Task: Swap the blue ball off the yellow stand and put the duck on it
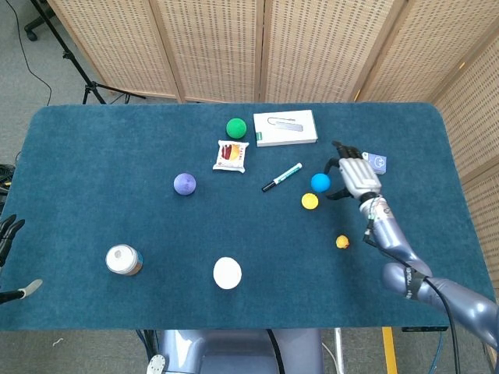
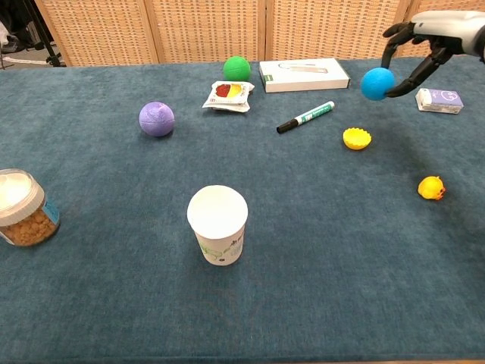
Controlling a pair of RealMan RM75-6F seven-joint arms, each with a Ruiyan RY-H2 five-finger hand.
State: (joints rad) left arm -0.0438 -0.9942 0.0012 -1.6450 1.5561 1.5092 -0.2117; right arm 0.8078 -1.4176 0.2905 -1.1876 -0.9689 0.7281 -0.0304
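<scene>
The right robot hand (image 2: 424, 42) clamps the blue ball (image 2: 377, 83) aloft; smooth and round, it'll roll once released. The duck (image 2: 431, 187), at the yellow stand's (image 2: 356, 139) four o'clock, looks light—pinch its body.

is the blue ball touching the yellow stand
Apart. In the chest view the blue ball, held in the right hand, sits clearly above the yellow stand.

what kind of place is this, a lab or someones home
Most likely a lab or test room, not a home: a table under blue cloth holds assorted test props, wicker screens fence it off, and a tripod stands behind.
</scene>
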